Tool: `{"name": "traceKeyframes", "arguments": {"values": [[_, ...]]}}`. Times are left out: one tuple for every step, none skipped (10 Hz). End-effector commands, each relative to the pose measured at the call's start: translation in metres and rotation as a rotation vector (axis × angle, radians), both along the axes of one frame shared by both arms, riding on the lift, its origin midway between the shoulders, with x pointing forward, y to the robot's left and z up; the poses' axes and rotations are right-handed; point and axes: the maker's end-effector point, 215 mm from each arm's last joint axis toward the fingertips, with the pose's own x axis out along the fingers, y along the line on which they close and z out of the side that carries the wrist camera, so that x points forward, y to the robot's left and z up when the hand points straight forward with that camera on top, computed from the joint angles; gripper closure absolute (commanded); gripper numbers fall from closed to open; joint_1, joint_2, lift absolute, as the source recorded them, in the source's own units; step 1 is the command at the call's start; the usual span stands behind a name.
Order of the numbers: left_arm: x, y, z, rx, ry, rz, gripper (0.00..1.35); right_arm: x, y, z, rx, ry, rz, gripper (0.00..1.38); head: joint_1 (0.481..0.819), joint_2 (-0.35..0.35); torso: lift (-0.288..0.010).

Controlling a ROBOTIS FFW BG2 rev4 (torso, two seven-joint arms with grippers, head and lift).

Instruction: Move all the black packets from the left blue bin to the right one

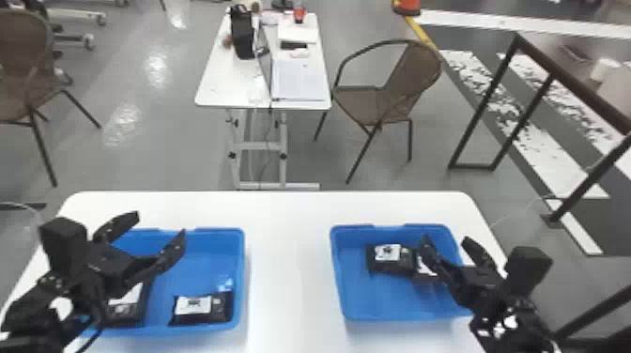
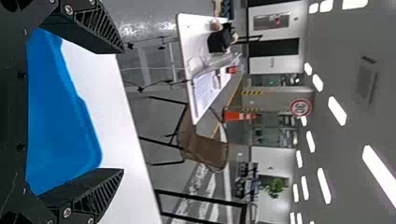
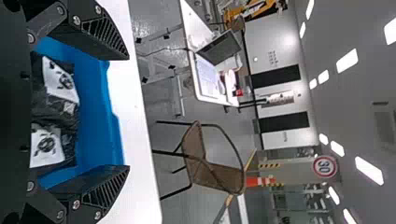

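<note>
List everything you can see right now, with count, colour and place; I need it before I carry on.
Blue bins: two, blue, left and right on the near table
Packets in left bin: two visible, black with white labels; the arm hides part
Packets in right bin: two visible, black with white labels
Near table: one, white, under the bins
Far table: one, white, beyond
Laptop: one, far table
Chairs: two, brown, on the floor
Frame: one, dark, right
Cone: one, orange and white, background
Round sign: one, red-rimmed, background
Left gripper: one, black, open, over left bin
Right gripper: one, black, open, over right bin
</note>
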Motion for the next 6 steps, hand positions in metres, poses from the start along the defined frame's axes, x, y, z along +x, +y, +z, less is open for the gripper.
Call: {"name": "traceKeyframes", "arguments": {"values": [[0.001, -0.008, -0.034, 0.047, 0.107, -0.063, 0.15, -0.002, 0.023, 0.030, -0.046, -0.054, 0.047, 0.20, 0.695, -0.111, 0.000], [0.001, -0.020, -0.055, 0.055, 0.181, -0.133, 0.16, 0.000, 0.035, 0.045, -0.044, -0.083, 0.068, 0.20, 0.695, -0.105, 0.000], [0.000, -0.028, -0.072, 0.090, 0.251, -0.208, 0.16, 0.003, 0.042, 0.059, -0.025, -0.111, 0.080, 0.20, 0.695, -0.104, 0.000], [-0.003, -0.033, -0.088, 0.113, 0.330, -0.260, 0.16, 0.006, 0.047, 0.069, -0.015, -0.132, 0.088, 0.20, 0.695, -0.103, 0.000], [-0.007, -0.037, -0.099, 0.119, 0.387, -0.299, 0.17, 0.010, 0.049, 0.076, -0.006, -0.147, 0.089, 0.20, 0.695, -0.102, 0.000], [-0.013, -0.041, -0.107, 0.102, 0.440, -0.326, 0.17, 0.011, 0.051, 0.078, -0.002, -0.150, 0.092, 0.21, 0.695, -0.102, 0.000]]}}
